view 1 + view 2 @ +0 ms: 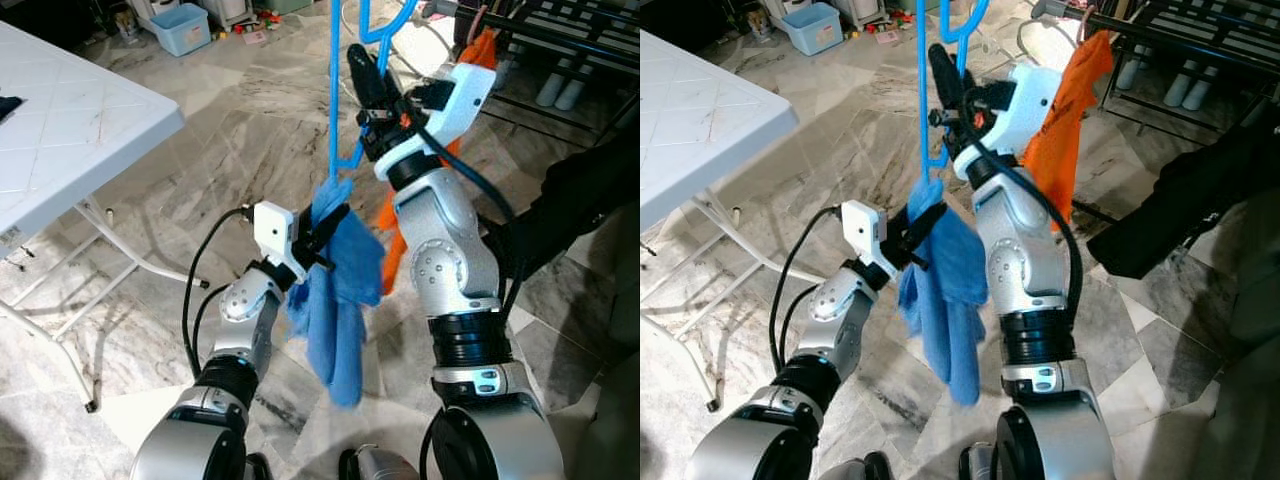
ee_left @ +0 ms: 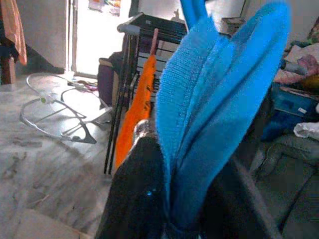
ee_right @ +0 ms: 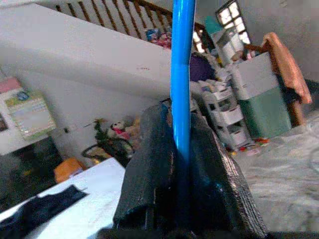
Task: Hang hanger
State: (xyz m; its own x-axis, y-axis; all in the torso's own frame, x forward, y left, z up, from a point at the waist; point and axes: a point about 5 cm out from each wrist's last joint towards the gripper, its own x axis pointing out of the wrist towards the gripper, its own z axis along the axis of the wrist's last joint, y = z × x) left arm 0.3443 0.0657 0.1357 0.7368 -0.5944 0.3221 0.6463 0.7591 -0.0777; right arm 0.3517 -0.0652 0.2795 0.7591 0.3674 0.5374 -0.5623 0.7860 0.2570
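Observation:
A blue plastic hanger is held upright in front of me, its top running past the picture's upper edge. My right gripper is raised high and shut on one thin bar of the hanger. A blue cloth hangs down from the hanger's lower end. My left gripper comes from lower left and is shut on the upper fold of the blue cloth. The black drying rack stands behind and to the right, with an orange cloth hanging on it.
A white folding table stands to the left on the marble floor. A black garment lies draped at the right. A light blue bin and small clutter sit at the far back. A white curved tube frame lies on the floor.

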